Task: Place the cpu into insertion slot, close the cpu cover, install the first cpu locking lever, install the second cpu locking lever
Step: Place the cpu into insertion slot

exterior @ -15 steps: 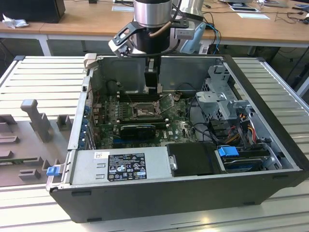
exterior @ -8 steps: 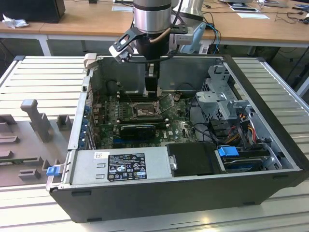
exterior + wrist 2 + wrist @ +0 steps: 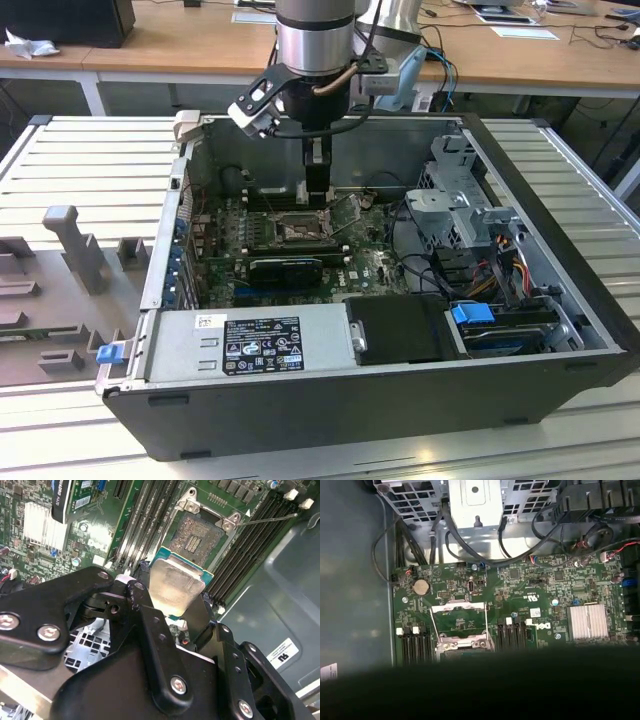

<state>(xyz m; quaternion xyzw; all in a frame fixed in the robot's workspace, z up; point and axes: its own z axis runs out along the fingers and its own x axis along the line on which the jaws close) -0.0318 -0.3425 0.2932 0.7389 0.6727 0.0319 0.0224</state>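
The cpu point(image 3: 176, 582) is up off the board, silvery top facing the second wrist camera and a green edge showing along its far side. The gripper point(image 3: 172, 602) has it pinched between its black fingers point(image 3: 142, 610), one on each opposite edge. An edge grip makes sense: top and underside are both left free, so the chip can go down flat with nothing trapped beneath it. It looks a touch tilted here, though I cannot tell whether that is the chip or the camera angle.

Just beyond it the insertion slot point(image 3: 197, 535) lies bare, pale contacts exposed and nothing seated in it. The chip hangs near the slot but apart from it. In the exterior view the gripper point(image 3: 317, 188) hangs at about twelve o'clock from the slot point(image 3: 298, 232). The cpu cover point(image 3: 346, 212) stands raised at the slot's three o'clock, swung aside so the opening is free. A locking lever point(image 3: 265, 519), a thin rod, sticks out unlatched over the memory slots point(image 3: 150, 520). By my reading it is released to let that cover lift.

Around all this is the green motherboard point(image 3: 535, 590), inside the open computer case point(image 3: 330, 400), with the drive cage point(image 3: 455, 195) at the board's three o'clock. I judge the first step is underway, with cover and levers not yet done.
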